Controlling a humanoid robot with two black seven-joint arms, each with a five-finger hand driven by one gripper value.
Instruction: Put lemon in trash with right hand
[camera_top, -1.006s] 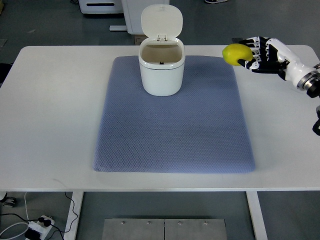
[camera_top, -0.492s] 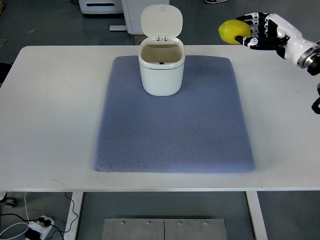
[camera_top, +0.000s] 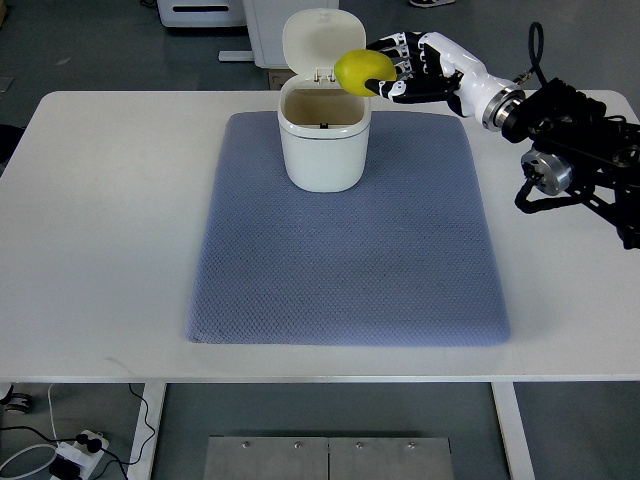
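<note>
The black-and-white right hand (camera_top: 412, 78) grips the round yellow lemon (camera_top: 364, 72) in its fingertips, seemingly above the open white plastic trash bin's (camera_top: 322, 150) right rim.

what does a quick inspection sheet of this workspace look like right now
surface: white table with a blue mat on it
job's things: lemon held over the rim of the white trash bin; the lid stands open
clutter: nothing seen
grippers: right hand shut on lemon; left hand not in view
cables: black cable looping at the right forearm; power strip with cords on the floor
surroundings: grey floor, white equipment behind the table
</note>
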